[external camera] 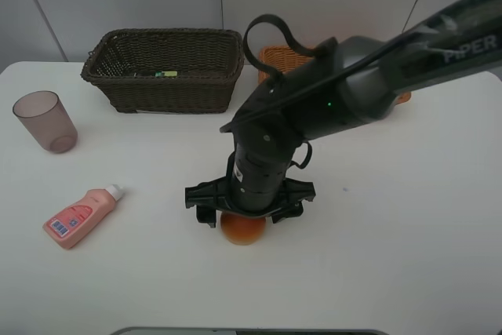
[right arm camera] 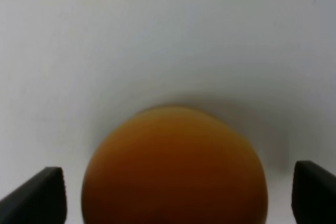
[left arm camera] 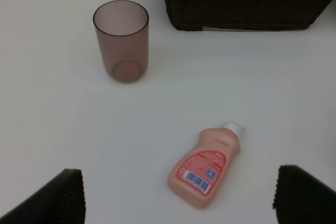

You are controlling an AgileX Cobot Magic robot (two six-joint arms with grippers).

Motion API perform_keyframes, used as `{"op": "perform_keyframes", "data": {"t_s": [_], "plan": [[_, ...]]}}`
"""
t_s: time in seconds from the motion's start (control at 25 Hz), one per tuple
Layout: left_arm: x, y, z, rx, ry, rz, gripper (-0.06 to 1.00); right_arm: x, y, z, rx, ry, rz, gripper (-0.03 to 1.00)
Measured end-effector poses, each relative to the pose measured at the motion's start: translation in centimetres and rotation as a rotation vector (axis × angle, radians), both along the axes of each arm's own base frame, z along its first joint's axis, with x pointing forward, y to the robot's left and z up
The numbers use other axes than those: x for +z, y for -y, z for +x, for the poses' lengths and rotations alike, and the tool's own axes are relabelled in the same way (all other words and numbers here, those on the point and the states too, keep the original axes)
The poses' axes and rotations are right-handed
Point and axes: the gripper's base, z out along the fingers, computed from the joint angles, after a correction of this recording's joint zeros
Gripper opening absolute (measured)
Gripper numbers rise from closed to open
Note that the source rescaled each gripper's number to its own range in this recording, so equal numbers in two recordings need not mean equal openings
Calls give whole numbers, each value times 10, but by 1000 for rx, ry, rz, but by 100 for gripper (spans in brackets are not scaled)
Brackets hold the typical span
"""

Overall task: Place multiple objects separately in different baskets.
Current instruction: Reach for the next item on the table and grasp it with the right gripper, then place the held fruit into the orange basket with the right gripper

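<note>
two fingers [right arm camera: 37, 198] of the right gripper [external camera: 245, 216] stand wide apart, one on each side of the red-orange round fruit [external camera: 242, 230], so nothing is squeezed. the wrist points straight down at the white table [external camera: 408, 217], where the fruit sits. the arm slants up to the far right, over the light basket [external camera: 276, 56]. the left gripper [left arm camera: 181, 198] is spread wide, holding nothing; the pink bottle [left arm camera: 206, 167] lies on the table beyond it.

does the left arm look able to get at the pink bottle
Probably yes: the left gripper is open and the pink bottle lies on bare table ahead, apart from the mauve cup.
</note>
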Motion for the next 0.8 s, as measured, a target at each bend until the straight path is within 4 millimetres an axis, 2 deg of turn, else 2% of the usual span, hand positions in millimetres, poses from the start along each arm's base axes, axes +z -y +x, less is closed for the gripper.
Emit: {"op": "perform_keyframes", "data": {"t_s": [0.08, 0.16, 0.2, 0.28, 0.8], "plan": [[0, 0, 0, 0, 0, 0, 92, 0, 0, 0, 0, 0, 0, 91], [0, 0, 0, 0, 0, 0, 92, 0, 0, 0, 0, 0, 0, 83], [0, 0, 0, 0, 0, 0, 92, 0, 0, 0, 2, 2, -1, 60], [0, 0, 0, 0, 0, 0, 92, 0, 0, 1, 8, 6, -4, 39], [0, 0, 0, 0, 0, 0, 92, 0, -1, 0, -6, 0, 15, 39]]}}
